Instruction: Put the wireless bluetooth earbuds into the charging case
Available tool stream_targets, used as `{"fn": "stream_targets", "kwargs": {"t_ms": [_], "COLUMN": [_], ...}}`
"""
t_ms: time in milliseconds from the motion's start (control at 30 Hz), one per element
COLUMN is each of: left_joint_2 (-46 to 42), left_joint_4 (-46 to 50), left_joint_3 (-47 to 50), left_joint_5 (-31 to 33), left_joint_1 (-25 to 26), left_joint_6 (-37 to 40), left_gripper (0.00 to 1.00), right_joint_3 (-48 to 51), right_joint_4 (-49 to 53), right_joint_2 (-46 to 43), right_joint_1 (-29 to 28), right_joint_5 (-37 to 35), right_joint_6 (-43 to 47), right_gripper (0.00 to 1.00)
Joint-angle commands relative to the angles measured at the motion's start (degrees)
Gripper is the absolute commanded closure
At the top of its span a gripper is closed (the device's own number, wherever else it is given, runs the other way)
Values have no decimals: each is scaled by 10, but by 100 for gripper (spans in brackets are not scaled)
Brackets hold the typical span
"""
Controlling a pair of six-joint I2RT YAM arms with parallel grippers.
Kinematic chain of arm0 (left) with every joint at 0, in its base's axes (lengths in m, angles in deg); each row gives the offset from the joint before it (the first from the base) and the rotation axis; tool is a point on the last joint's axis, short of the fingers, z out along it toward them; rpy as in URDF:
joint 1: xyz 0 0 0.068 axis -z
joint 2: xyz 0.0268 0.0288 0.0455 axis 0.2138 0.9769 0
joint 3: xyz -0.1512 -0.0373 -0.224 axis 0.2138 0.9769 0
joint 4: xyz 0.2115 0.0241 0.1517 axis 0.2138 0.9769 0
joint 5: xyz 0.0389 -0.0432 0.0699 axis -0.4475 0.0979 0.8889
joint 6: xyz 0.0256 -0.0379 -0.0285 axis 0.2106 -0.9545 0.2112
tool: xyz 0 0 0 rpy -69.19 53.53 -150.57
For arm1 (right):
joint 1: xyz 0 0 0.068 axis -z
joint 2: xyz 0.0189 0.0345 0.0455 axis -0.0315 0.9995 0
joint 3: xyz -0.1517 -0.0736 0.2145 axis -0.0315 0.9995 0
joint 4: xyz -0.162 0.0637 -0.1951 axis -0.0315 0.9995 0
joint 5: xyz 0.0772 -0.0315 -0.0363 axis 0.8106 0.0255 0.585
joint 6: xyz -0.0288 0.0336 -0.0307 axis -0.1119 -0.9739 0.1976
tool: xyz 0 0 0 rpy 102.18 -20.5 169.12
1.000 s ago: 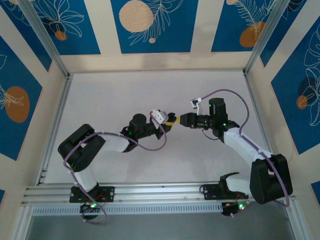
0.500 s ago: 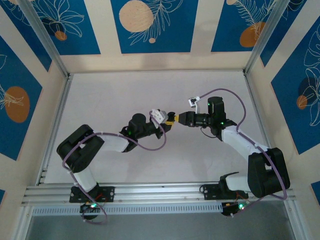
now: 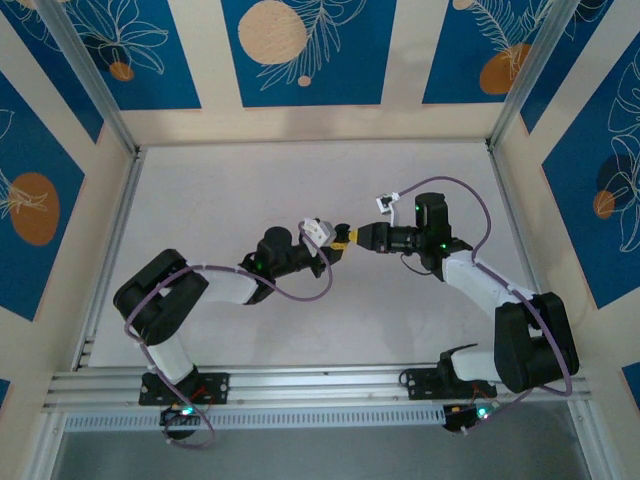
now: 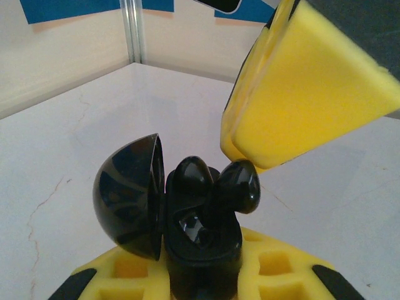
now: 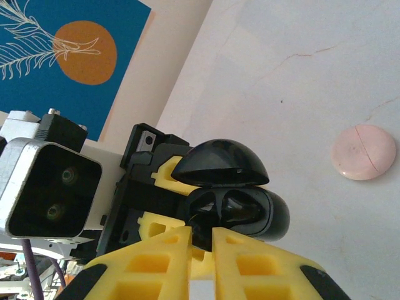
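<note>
The black charging case point(image 4: 203, 250) stands upright with its domed lid point(image 4: 128, 197) swung open to the left, and my left gripper point(image 4: 200, 278) is shut on its lower body. One earbud point(image 4: 189, 178) sits in the case. A second earbud point(image 4: 242, 184) sticks up at the case's right slot, under the yellow fingers point(image 4: 300, 87) of my right gripper. In the right wrist view my right gripper point(image 5: 200, 240) is shut on this earbud point(image 5: 201, 232) at the mouth of the case point(image 5: 250, 212). From above, both grippers point(image 3: 343, 240) meet at mid-table.
A small pink round disc point(image 5: 364, 152) lies on the white table point(image 5: 312, 75) to the right of the case. The left arm's wrist camera block point(image 5: 47, 194) sits close behind the case. Patterned walls and aluminium rails point(image 3: 110, 250) enclose the table.
The right gripper's jaws have closed down on the earbud. The right arm shifted slightly left toward the case, then held. The left gripper kept still with the case.
</note>
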Motion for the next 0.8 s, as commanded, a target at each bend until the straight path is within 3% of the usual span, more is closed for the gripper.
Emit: {"fn": "stream_targets", "kwargs": {"t_ms": [0,767], "left_joint_2": [-18,-26], "left_joint_4": [-17,-12], "left_joint_3": [-1,1], "left_joint_5": [-16,-18], "left_joint_1": [4,4], "left_joint_6": [6,8], "left_gripper": [81,81], "right_joint_3": [-7,-23], "right_joint_4": [-8,-14], "right_joint_2": [9,31], "right_joint_1": [-11,-25], "right_joint_5": [17,-3], "right_joint_6": [-4,-5], "right_gripper": [85,86]}}
